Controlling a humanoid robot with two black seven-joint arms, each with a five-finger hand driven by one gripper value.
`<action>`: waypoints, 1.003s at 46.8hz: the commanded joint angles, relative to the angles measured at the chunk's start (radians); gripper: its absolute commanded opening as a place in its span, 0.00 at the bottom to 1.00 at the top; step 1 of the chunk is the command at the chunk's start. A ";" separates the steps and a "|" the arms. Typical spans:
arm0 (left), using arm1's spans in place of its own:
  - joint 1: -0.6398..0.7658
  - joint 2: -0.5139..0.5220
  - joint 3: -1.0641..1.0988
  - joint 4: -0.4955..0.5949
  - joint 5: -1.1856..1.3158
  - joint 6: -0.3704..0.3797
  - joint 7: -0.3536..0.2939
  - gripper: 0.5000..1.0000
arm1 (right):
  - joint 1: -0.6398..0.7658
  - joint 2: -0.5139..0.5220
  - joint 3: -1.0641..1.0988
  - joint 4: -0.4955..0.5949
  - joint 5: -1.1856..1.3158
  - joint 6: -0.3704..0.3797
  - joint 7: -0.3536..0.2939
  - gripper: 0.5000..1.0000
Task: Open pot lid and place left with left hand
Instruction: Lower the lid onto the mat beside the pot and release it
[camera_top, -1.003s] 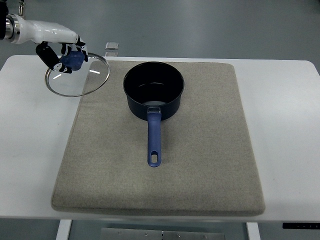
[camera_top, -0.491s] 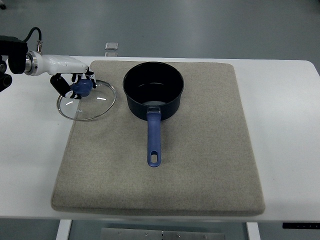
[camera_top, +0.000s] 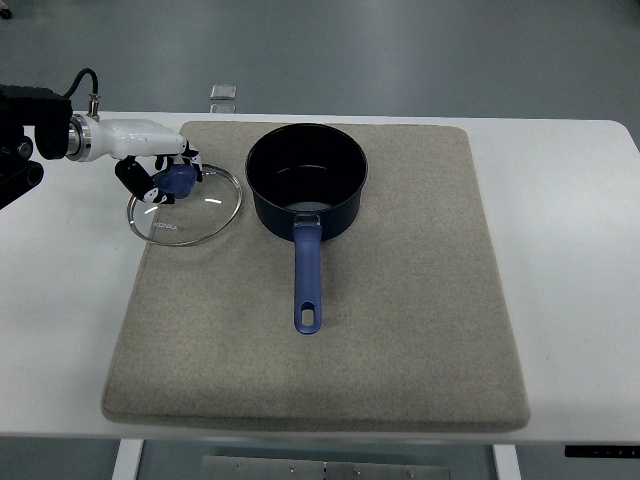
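A dark blue saucepan (camera_top: 307, 178) stands uncovered on the beige mat (camera_top: 400, 300), its blue handle (camera_top: 308, 280) pointing toward the near edge. To the pot's left, a round glass lid (camera_top: 185, 204) with a blue knob (camera_top: 180, 180) lies low over the mat's left edge. My left hand (camera_top: 160, 180) comes in from the left edge, its dark fingers curled around the knob. The right arm does not appear.
The mat lies on a white table (camera_top: 60, 300). A small grey square object (camera_top: 224, 93) sits just behind the table's far edge. Bare white tabletop borders the mat on the left and right.
My left hand has carried the lid right and toward me, and lower, from over the table's far left corner to the mat's left edge beside the pot.
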 joint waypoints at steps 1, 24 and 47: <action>0.000 0.000 -0.004 0.001 -0.009 0.000 0.000 0.00 | 0.000 0.000 0.000 0.000 0.000 0.000 0.000 0.83; 0.002 0.001 -0.005 0.002 -0.031 0.023 0.000 0.35 | 0.000 0.000 0.000 0.000 0.000 0.000 0.000 0.83; 0.012 0.003 -0.005 0.002 -0.127 0.100 0.001 0.97 | 0.000 0.000 0.000 0.000 0.000 0.000 0.000 0.83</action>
